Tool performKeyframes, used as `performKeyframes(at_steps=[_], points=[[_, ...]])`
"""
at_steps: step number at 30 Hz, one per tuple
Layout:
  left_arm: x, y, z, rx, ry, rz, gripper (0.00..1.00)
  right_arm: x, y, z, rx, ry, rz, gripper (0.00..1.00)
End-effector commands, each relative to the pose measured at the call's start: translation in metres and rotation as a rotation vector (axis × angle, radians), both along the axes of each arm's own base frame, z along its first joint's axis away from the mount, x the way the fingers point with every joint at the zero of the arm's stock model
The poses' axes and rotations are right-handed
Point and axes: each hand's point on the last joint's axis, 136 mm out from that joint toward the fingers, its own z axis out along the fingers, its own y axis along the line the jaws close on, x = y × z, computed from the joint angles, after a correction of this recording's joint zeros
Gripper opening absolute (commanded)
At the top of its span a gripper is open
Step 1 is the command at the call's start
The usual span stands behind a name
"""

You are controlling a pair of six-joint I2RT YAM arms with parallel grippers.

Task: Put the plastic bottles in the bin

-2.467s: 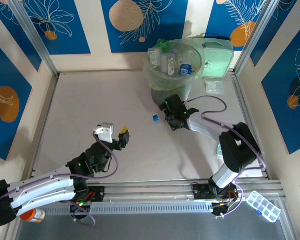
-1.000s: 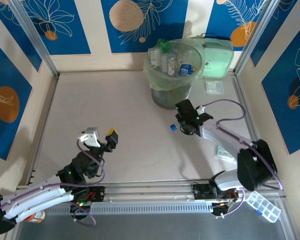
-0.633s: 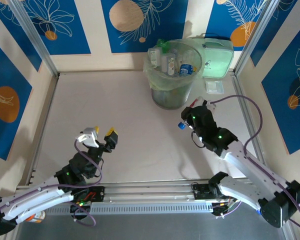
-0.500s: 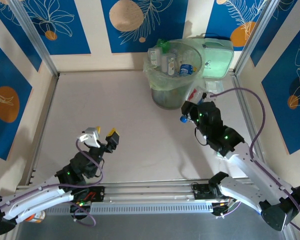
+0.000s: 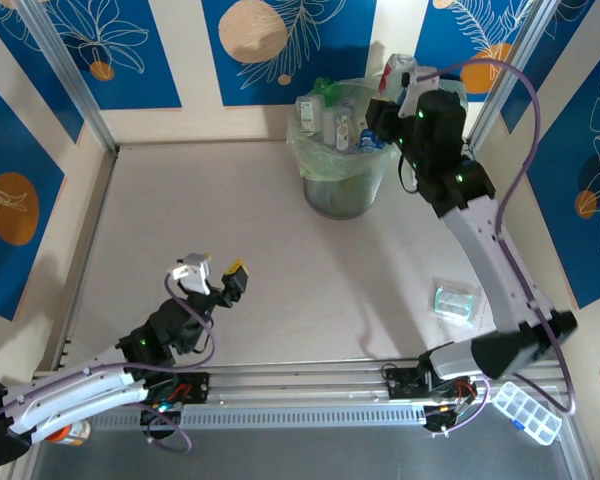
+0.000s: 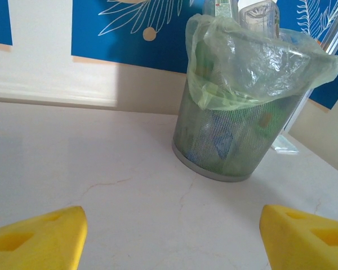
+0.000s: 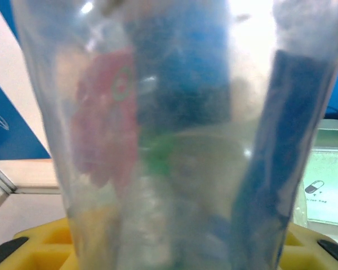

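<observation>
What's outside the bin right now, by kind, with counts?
Plastic bottle, in right gripper: 1
Orange bottle: 1
Clear packet or container: 2
Compartment box: 1
Mint-green case: 1
Total: 6

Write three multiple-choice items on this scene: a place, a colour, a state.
1. The right gripper is: A) low at near left B) above the bin's right rim C) beside its own base.
2. The bin's bag is: A) pale green B) black C) orange.
3. The left gripper is: A) shut, empty B) shut on the bag C) open, empty.
B: top view shows it high over the rim, holding a bottle. A: translucent green plastic. C: yellow fingers wide apart, nothing between.
</observation>
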Motion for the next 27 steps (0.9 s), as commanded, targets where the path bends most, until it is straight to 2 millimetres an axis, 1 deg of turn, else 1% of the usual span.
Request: performKeyframes(at_steps=[1, 4, 6, 8, 10, 12, 15, 17, 18, 20, 22, 24, 27], points=[[0.000, -0.004, 0.020, -0.040, -0.034, -0.018, 0.80, 0.026, 0.006, -0.020, -0.046, 0.069, 0.054, 0.33], [0.000, -0.006, 0.019, -0.035, -0.033, -0.026, 0.80, 0.051, 0.010, -0.036, -0.040, 0.141, 0.072, 0.32], [0.001, -0.007, 0.019, -0.033, -0.032, -0.026, 0.80, 0.064, 0.015, -0.052, -0.043, 0.190, 0.083, 0.32], [0.001, -0.008, 0.019, -0.031, -0.032, -0.030, 0.81, 0.073, 0.021, -0.069, -0.045, 0.221, 0.099, 0.32], [0.001, -0.009, 0.020, -0.032, -0.031, -0.031, 0.81, 0.080, 0.023, -0.086, -0.035, 0.257, 0.101, 0.32], [0.001, -0.009, 0.019, -0.032, -0.030, -0.031, 0.81, 0.081, 0.026, -0.104, -0.009, 0.295, 0.112, 0.32], [0.001, -0.009, 0.019, -0.038, -0.027, -0.034, 0.81, 0.076, 0.036, -0.123, 0.032, 0.317, 0.166, 0.32], [0.001, -0.010, 0.019, -0.038, -0.026, -0.038, 0.81, 0.071, 0.039, -0.132, 0.056, 0.328, 0.178, 0.36], [0.001, -0.010, 0.019, -0.038, -0.025, -0.037, 0.81, 0.069, 0.039, -0.135, 0.065, 0.331, 0.181, 0.40], [0.001, -0.011, 0.018, -0.037, -0.023, -0.038, 0.81, 0.066, 0.038, -0.137, 0.062, 0.332, 0.182, 0.53], [0.001, -0.012, 0.018, -0.034, -0.021, -0.039, 0.81, 0.064, 0.035, -0.131, 0.049, 0.326, 0.180, 0.64], [0.002, -0.012, 0.017, -0.031, -0.020, -0.038, 0.81, 0.062, 0.030, -0.119, 0.040, 0.310, 0.172, 0.73], [0.002, -0.012, 0.017, -0.028, -0.021, -0.035, 0.81, 0.059, 0.022, -0.097, 0.042, 0.270, 0.164, 0.83]])
